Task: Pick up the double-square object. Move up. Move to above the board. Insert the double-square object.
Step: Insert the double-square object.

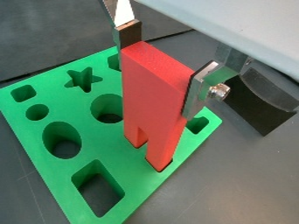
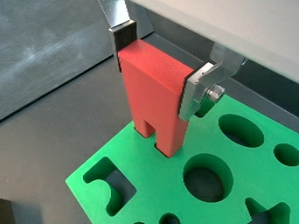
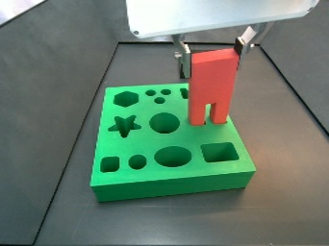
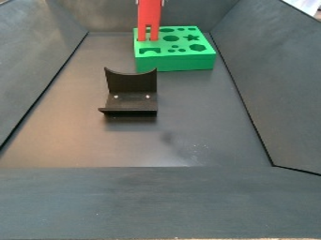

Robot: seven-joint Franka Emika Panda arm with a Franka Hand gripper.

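Over the board (image 3: 141, 159), near one edge, the gripper (image 3: 214, 46) holds the double-square object (image 3: 211, 86) upright, jaws closed on the red piece's upper block. Both wrist views show the silver fingers (image 1: 205, 84) pressed flat to opposite faces of the block, with the leg tips in the board's holes below.

Step in hand: insertion, by my reading. Leg tips sit just inside the paired square holes; a side view shows the legs meeting the green top face, but depth of entry cannot be told. Most of the piece stands above the slab.

Next move likely calls for a straight descent, keeping the piece vertical so both legs run down together; any tilt could bind one leg on a hole edge.

Dark fixture (image 4: 129, 94) sits on the worktop (image 4: 175, 141), well apart from the board.
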